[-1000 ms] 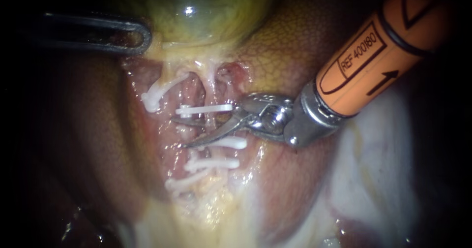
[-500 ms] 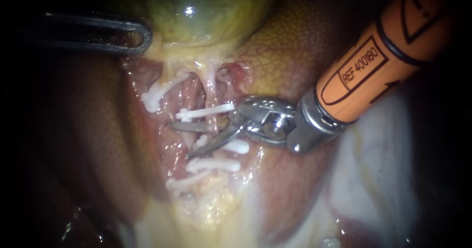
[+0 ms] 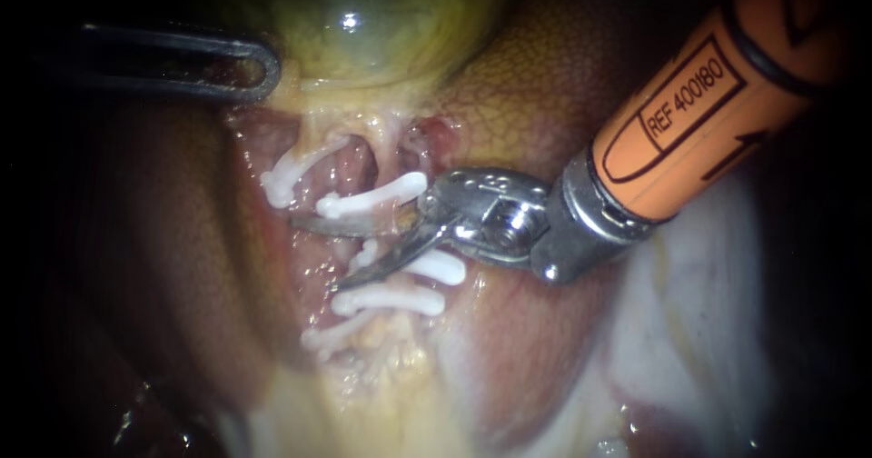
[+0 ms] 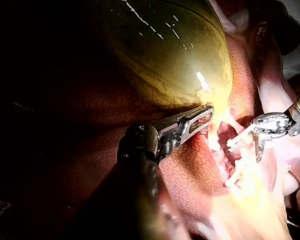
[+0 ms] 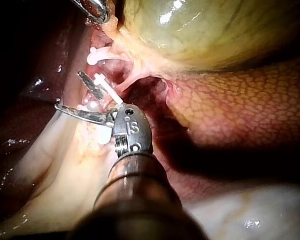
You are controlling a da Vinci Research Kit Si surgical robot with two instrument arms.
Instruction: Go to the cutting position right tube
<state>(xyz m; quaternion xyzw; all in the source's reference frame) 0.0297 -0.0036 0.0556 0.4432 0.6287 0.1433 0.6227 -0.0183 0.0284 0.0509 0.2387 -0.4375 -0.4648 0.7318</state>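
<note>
endoscope, left instrument (image 3: 269, 65): enters from the left, high in the field. its looped jaws are clamped on the lower left edge of the gallbladder (image 3: 363, 22).
endoscope, right instrument (image 3: 316, 255): orange shaft from the upper right. two slim blades stand spread apart, pointing left across the clipped area.
endoscope, right tube (image 3: 386, 243): runs down from the gallbladder. the stretch between the upper clip (image 3: 372, 196) and the next clip (image 3: 438, 267) lies in the gap between the blades. contact with either blade cannot be told.
endoscope, other clips: two more white clips (image 3: 391, 302) lower on the same line, and one on the left tube (image 3: 283, 178), clear of the blades.
endoscope, liver (image 3: 536, 85): mottled brown surface on both sides of the field.
left wrist, left instrument: jaws lie together, tips buried in pale yellow tissue at the base of the gallbladder.
left wrist, right instrument: ahead of the left jaws and apart from them, over the white clips.
right wrist, right instrument: blades parted. one lies just beside the upper clip, the other lower, with pale tissue between them.
right wrist, right tube: in the gap between the blades, outline hard to separate from surrounding tissue.
right wrist, left instrument: tip only, at the gallbladder's edge.
</note>
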